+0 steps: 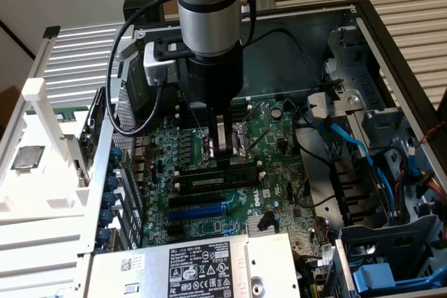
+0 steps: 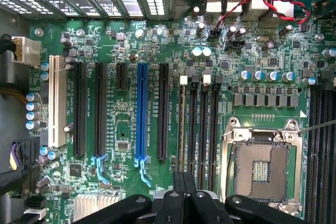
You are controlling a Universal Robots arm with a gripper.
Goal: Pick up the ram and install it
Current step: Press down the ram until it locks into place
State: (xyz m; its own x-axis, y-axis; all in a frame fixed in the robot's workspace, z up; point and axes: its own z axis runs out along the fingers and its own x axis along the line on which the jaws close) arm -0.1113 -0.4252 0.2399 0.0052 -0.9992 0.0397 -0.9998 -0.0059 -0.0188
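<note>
The ram [image 1: 216,178] is seen standing on edge in one of the long black memory slots [image 2: 202,124] of the motherboard [image 1: 209,225], its pale sticker facing the blue expansion slot [image 1: 202,209]. It lies just beside the open processor socket [image 2: 261,166], inside the opened computer case [image 1: 391,47]. The hand [image 1: 223,158] is held directly above the ram's middle with its fingers brought together, nothing being clamped between them. Whether the fingertips touch the ram's top edge cannot be told. At the exterior view's left, a silver-topped processor chip [image 1: 28,157] is seen resting on a white rack [image 1: 42,102].
</note>
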